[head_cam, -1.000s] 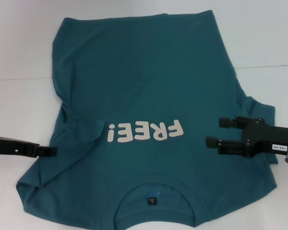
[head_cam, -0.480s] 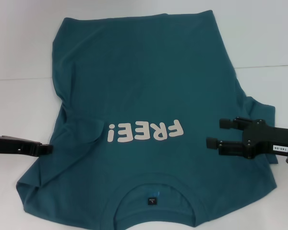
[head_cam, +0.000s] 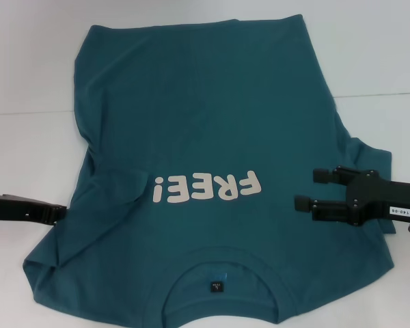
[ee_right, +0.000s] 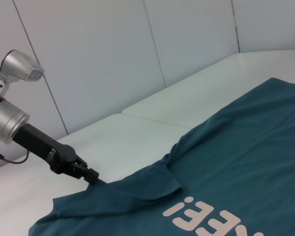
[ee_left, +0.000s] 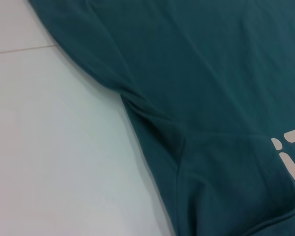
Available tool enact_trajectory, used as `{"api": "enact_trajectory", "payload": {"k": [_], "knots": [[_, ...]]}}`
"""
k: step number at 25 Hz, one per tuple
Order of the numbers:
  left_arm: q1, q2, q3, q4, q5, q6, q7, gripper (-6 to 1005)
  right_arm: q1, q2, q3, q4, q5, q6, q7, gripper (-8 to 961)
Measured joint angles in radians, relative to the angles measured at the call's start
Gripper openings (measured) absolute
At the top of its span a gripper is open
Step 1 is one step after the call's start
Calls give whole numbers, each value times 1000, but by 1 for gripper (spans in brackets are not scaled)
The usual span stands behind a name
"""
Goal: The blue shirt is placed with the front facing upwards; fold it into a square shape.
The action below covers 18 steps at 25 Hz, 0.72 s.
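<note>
Cloth fills most of the white table: the large dark teal-blue cotton shirt lies front up, collar nearest the robot, cream "FREE!" lettering across the chest, left sleeve already lying inward. Soft and limp, it will likely sag and crease, so seams and hems look like the best holds (pinch two layers together). The right gripper hovers over the right sleeve, fingers spread. The left gripper sits at the left edge, closing on the cloth.
</note>
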State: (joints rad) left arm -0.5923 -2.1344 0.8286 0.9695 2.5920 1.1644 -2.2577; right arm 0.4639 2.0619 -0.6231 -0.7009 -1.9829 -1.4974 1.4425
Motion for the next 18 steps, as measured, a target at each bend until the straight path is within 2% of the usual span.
{"api": "enact_trajectory", "payload": {"k": [8, 13, 18], "knots": [[19, -6, -1, 53, -4, 22, -3, 40, -2, -2, 0, 0, 2, -3, 6, 907], [18, -7, 0, 58, -8, 45, 0, 40, -3, -2, 0, 0, 4, -3, 7, 907], [20, -34, 12, 117, -18, 123, -5, 41, -3, -3, 0, 0, 3, -1, 20, 907]]}}
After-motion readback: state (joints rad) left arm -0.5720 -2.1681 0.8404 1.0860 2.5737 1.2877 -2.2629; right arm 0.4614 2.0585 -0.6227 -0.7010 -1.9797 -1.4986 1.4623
